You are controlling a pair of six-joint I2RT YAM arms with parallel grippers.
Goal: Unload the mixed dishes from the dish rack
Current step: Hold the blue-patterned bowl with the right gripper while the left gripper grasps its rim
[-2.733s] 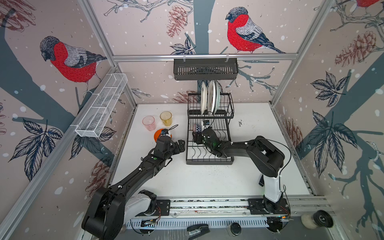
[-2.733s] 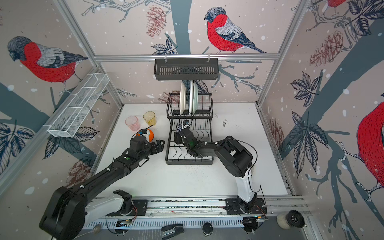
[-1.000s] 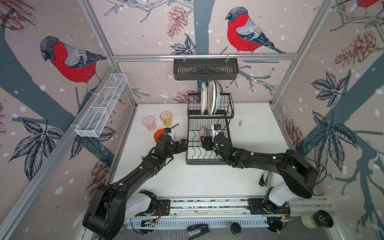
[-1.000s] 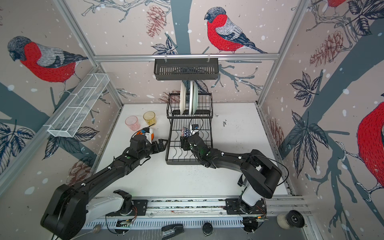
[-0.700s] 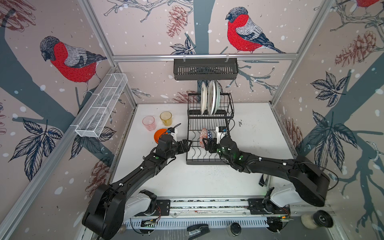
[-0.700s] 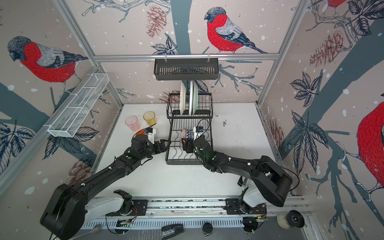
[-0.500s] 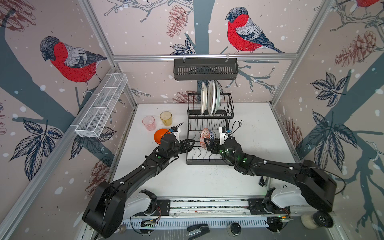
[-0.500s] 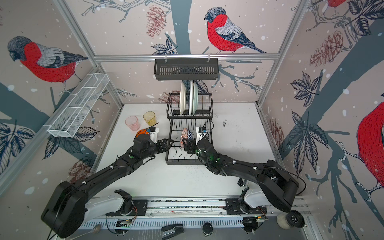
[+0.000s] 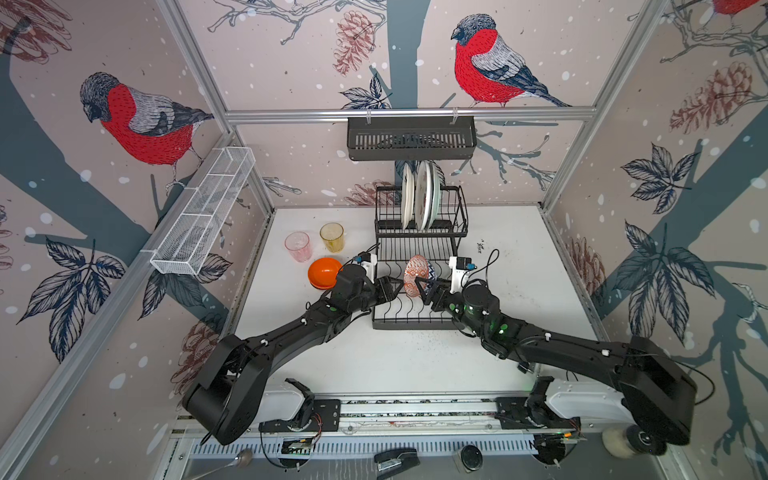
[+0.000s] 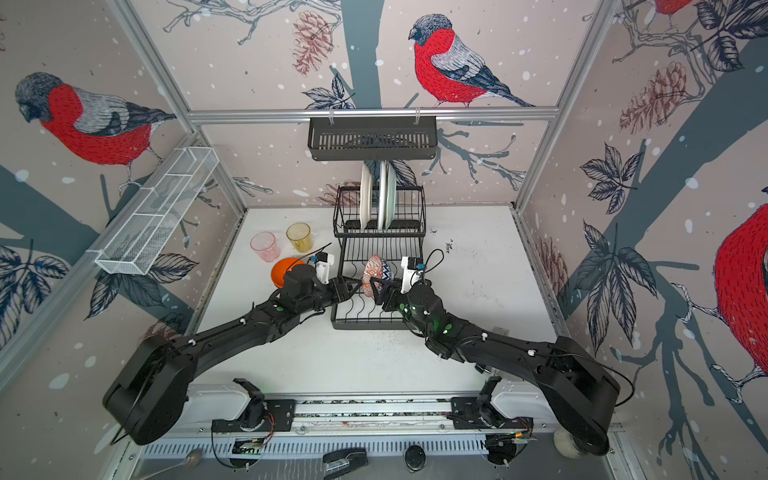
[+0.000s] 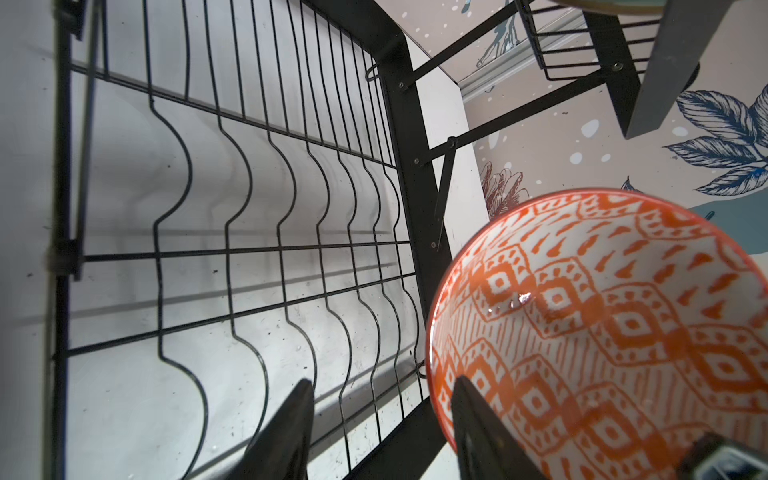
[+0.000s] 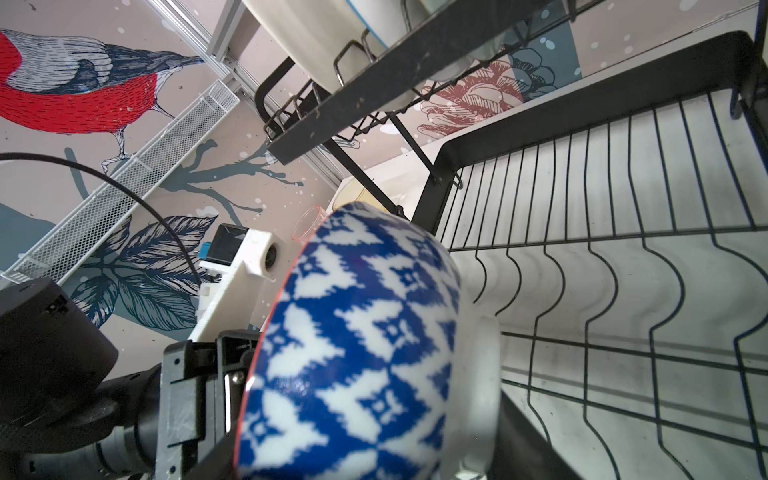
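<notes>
Left jaws: the left gripper [image 11: 382,399] has its jaws apart astride the rim of the patterned bowl [image 11: 602,332]. One finger lies over the orange inside and the other is outside, with a gap to the rim, so nothing is clamped.
Right jaws: the right gripper [image 9: 423,287] is clamped on the same bowl and holds it on edge.
Bowl in hand: it is between the two grippers, over the lower tray [image 9: 415,325] of the dish rack [image 9: 460,216]. As far as the wrist views show, it is raised off the wires.
Step, as judged: a handover of the bowl from the right arm to the left.
Done: the pink tumbler [image 9: 298,246], the amber tumbler [image 9: 332,237] and the orange bowl [image 9: 322,272] are out on the table [image 9: 415,365], left of the rack. The lower tray shows only bare wires.
Not yet done: the patterned bowl has to be set down, and the plates [image 9: 424,199] stand upright in the upper basket, untouched.
Progress, as judged: a little past halfway.
Count, tumblers: two.
Count, bowls: two in view, one orange and one patterned.
Count, plates: three, as far as the top views show.
Count, racks: one, with two tiers.
</notes>
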